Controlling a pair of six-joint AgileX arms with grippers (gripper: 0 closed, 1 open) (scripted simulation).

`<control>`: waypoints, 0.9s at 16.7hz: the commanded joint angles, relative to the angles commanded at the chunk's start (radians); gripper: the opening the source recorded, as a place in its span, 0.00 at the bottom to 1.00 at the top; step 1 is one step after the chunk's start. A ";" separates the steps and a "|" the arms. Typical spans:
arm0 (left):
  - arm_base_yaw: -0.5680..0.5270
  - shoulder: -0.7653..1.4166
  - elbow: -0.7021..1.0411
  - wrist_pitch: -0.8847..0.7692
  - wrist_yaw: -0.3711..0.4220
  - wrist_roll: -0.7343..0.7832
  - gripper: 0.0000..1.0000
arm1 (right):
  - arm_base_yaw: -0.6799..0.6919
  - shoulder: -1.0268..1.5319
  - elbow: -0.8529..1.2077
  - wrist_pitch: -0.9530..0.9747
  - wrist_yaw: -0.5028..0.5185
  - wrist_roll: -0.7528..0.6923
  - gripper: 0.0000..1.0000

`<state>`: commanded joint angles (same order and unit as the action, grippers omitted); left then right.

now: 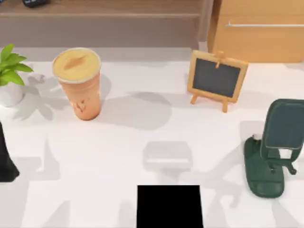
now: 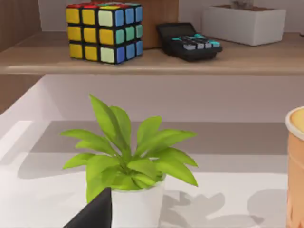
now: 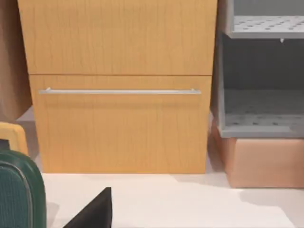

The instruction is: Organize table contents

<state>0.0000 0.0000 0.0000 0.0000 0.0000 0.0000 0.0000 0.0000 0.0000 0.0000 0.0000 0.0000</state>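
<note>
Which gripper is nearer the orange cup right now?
Left. The left gripper sits at the left edge of the table, a short way left of the orange cup. The right gripper faces the wooden cabinet beside the green stand, at the table's far right.

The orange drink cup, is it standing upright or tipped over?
Upright: the orange drink cup stands on its base on the table, yellow lid on top.

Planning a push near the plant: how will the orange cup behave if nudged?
The cup is tall, with a base narrower than its lid, so a high push probably tips it. A low push likely slides it on the smooth table.
</note>
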 joint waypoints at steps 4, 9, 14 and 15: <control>0.000 0.000 0.000 0.000 0.000 0.000 1.00 | -0.004 0.031 0.030 -0.023 0.000 0.004 1.00; 0.000 0.000 0.000 0.000 0.000 0.000 1.00 | -0.034 0.293 0.270 -0.197 0.001 0.036 1.00; 0.000 0.000 0.000 0.000 0.000 0.000 1.00 | -0.081 0.766 0.658 -0.472 0.002 0.085 1.00; 0.000 0.000 0.000 0.000 0.000 0.000 1.00 | -0.092 0.874 0.744 -0.532 0.002 0.096 1.00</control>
<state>0.0000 0.0000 0.0000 0.0000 0.0000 0.0000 -0.0915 0.8736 0.7438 -0.5320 0.0023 0.0959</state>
